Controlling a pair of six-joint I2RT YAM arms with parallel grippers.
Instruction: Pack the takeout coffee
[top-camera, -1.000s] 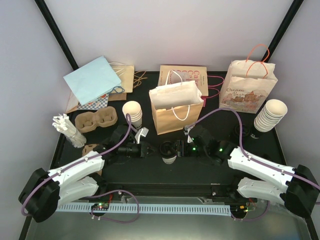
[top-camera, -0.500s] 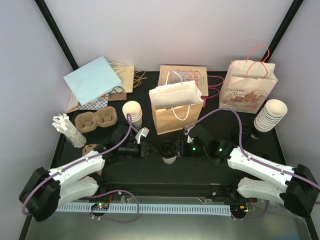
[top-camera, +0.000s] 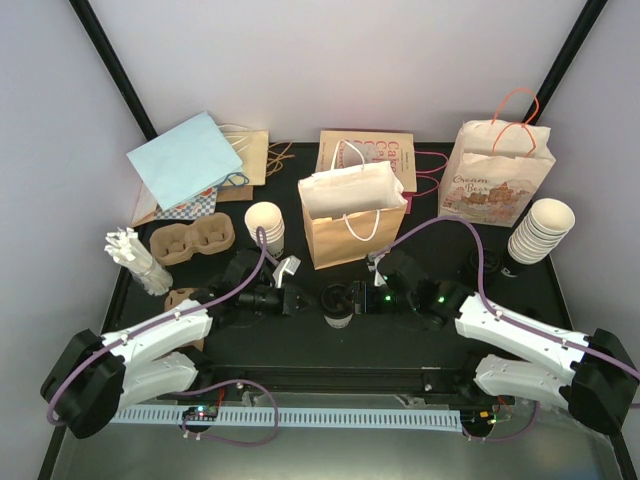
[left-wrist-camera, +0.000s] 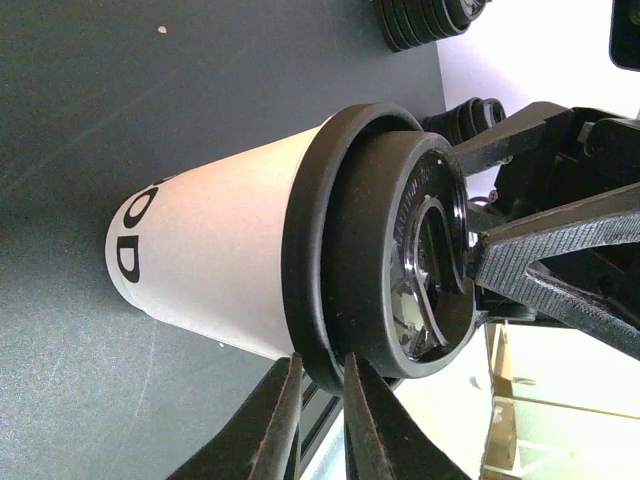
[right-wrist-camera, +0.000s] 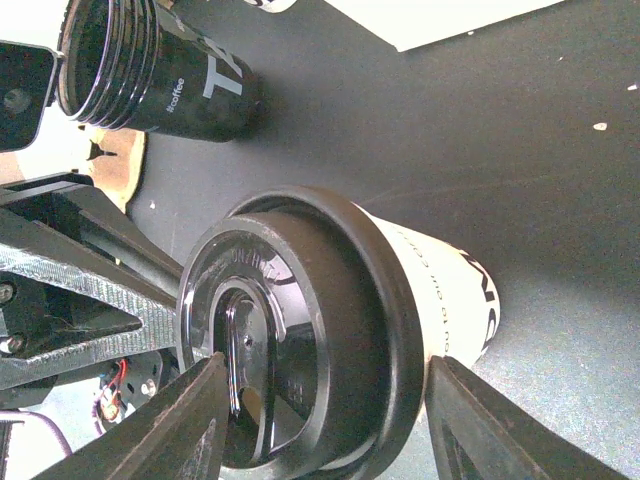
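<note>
The takeout coffee cup (top-camera: 338, 318), cream-white with a black lid (top-camera: 337, 297), stands on the black table between my two grippers. In the left wrist view the cup (left-wrist-camera: 215, 275) fills the frame and my left gripper (left-wrist-camera: 320, 385) is beside the lid's (left-wrist-camera: 390, 250) rim, jaws nearly together. In the right wrist view my right gripper (right-wrist-camera: 330, 420) is about half open. Its jaws straddle the lid (right-wrist-camera: 300, 340), one across the lid's top, one beside the cup wall (right-wrist-camera: 450, 290). From above, the left gripper (top-camera: 300, 300) is left of the cup and the right gripper (top-camera: 358, 298) is right of it.
An open brown paper bag (top-camera: 352, 215) stands just behind the cup. A printed bag (top-camera: 497, 175) and a cup stack (top-camera: 543, 230) are at the right. Another cup stack (top-camera: 265, 225), pulp carrier (top-camera: 192, 240) and stirrers (top-camera: 135, 258) are at the left. A black can (right-wrist-camera: 160, 75) lies nearby.
The left arm has edged very slightly toward the cup. The cup and the right gripper are where they were.
</note>
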